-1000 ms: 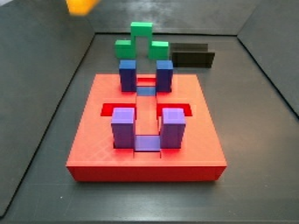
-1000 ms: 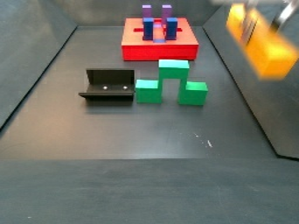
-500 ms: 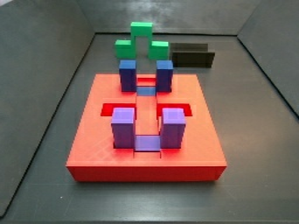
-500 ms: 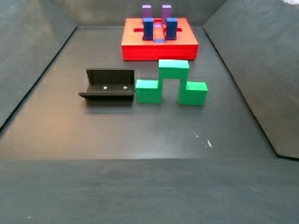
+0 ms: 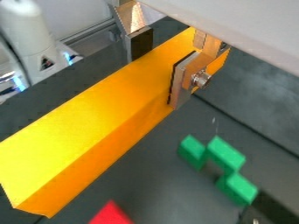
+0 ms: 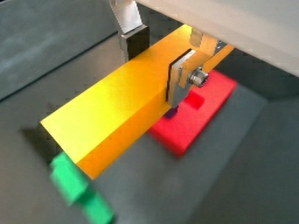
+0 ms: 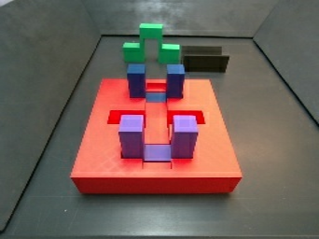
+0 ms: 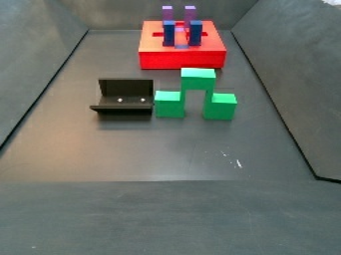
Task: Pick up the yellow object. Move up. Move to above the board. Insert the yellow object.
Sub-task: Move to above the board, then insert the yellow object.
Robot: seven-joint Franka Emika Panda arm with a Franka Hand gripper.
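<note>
The gripper (image 5: 162, 59) appeared only in both wrist views, out of sight in both side views. Its silver fingers (image 6: 184, 77) were clamped on the sides of the yellow object (image 5: 100, 122), held well above the floor.

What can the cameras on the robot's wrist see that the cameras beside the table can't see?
Only the wrist views show the gripper, its fingers closed on the yellow object.

Only the side views show the whole fixture standing on the floor, and the whole board with its blue and purple blocks.

Both kinds show the green stepped block and the board.
</note>
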